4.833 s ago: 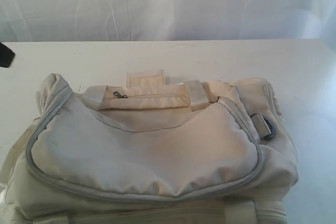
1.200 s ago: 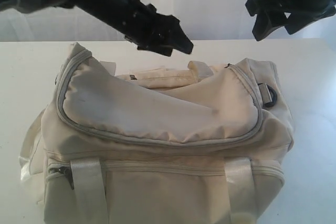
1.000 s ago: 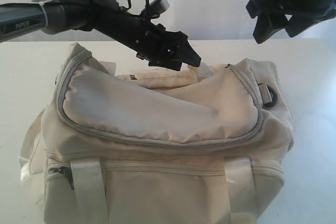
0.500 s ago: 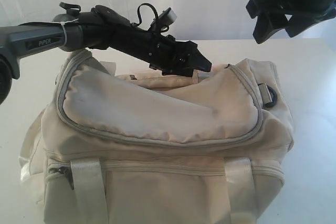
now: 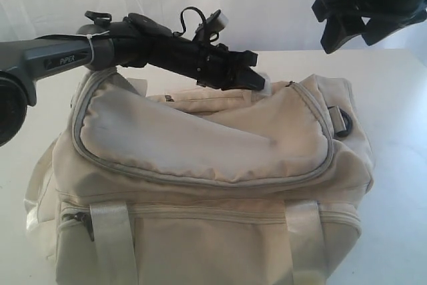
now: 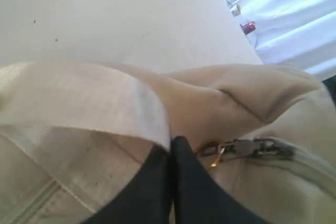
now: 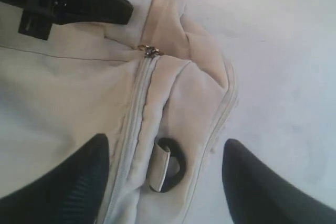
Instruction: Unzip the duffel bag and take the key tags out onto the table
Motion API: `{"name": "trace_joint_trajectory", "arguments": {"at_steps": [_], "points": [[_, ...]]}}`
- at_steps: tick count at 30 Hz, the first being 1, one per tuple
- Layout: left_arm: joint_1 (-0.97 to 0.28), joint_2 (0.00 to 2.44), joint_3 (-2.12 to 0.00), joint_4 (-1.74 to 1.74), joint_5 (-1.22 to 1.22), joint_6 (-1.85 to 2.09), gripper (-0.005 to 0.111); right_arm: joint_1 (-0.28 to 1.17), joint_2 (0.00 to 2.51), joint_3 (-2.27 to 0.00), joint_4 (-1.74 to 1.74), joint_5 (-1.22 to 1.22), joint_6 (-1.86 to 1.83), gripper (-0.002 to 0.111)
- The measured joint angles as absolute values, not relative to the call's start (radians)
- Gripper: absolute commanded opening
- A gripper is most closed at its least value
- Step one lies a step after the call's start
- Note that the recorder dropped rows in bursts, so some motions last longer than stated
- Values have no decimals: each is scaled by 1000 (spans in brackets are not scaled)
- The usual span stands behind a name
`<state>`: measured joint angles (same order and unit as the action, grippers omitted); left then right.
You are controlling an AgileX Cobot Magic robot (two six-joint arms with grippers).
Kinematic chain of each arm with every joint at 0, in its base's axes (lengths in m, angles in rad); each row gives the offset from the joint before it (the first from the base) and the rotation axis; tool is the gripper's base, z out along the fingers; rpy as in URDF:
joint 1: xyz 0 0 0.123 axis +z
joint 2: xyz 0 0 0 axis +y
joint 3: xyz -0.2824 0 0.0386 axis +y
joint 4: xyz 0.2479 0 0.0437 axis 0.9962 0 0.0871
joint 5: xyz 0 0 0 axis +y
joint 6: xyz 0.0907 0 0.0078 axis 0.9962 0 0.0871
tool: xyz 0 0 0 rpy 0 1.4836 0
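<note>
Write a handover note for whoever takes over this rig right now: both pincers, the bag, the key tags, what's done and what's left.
Left pincer: shut at the top of the duffel bag, beside a zip pull and a webbing strap; whether it grips anything is unclear.
Right pincer: open, in the air above the bag's end with the grey side loop, holding nothing.
Bag sits on the table, visible zips closed. Key tags not in sight.
Done: nothing yet.
Left: unzip, take out the tags, set them on the table.
</note>
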<state>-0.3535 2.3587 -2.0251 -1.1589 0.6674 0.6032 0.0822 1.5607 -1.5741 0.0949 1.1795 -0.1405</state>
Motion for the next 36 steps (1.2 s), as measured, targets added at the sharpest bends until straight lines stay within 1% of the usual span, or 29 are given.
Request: {"name": "trace_joint_trajectory", "arguments": {"at_steps": [6, 14, 20, 24, 29, 32, 36], "points": [[-320, 2359, -2191, -1157, 823, 606, 0, 82, 1561, -1574, 104, 1043, -140, 59], [-310, 2360, -2308, -1121, 918, 607, 0, 82, 1607, -1574, 125, 1034, -156, 59], [-304, 2362, -2344, -1102, 974, 607, 0, 70, 1708, -1664, 163, 1096, -190, 59], [-304, 2362, -2346, -1100, 996, 613, 0, -3, 1775, -1762, 305, 1148, -241, 59], [-304, 2362, -2346, -1100, 1005, 648, 0, -149, 1892, -1875, 628, 1208, -317, 59], [-304, 2361, -2346, -1102, 1005, 667, 0, -195, 1965, -1889, 753, 1212, -335, 59], [-304, 2338, -2346, -1098, 1007, 691, 0, -204, 2039, -1891, 790, 1214, -341, 62]]}}
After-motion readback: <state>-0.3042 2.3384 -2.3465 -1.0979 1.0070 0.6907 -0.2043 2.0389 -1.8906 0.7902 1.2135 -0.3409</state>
